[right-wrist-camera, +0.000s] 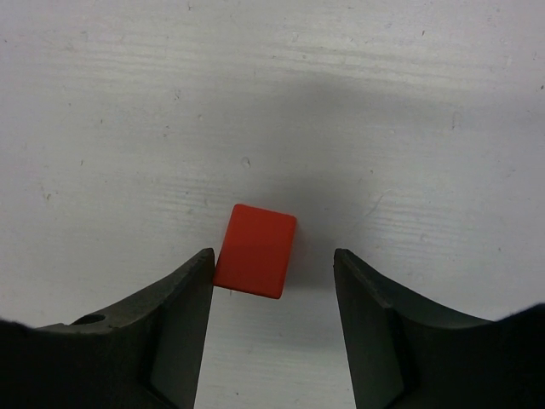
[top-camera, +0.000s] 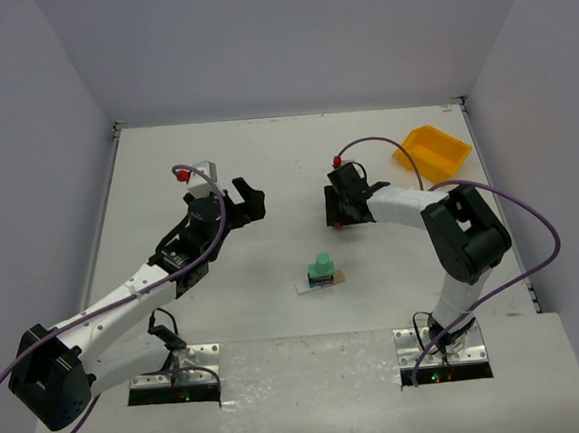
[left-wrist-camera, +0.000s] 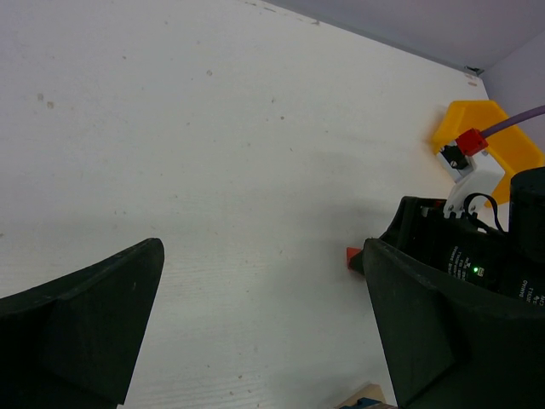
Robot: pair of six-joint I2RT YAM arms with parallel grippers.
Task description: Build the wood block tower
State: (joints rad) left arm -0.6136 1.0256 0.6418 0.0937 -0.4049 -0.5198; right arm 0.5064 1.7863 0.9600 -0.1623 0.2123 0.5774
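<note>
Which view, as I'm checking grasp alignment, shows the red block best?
Right wrist: the red block lies in full view on the table inside the open right tool, nearer one finger. Top external shows only a red speck under that tool. Left wrist catches just a red corner beside it.

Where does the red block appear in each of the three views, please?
Top external: the red block is a small speck at the tips of the right gripper, right of centre and mostly hidden.
Left wrist: small, low and right of centre, beside the right gripper's black body.
Right wrist: at the centre, lying on the table between the open fingers.
Shared landmark: the right gripper, next to the block in every view.
</note>
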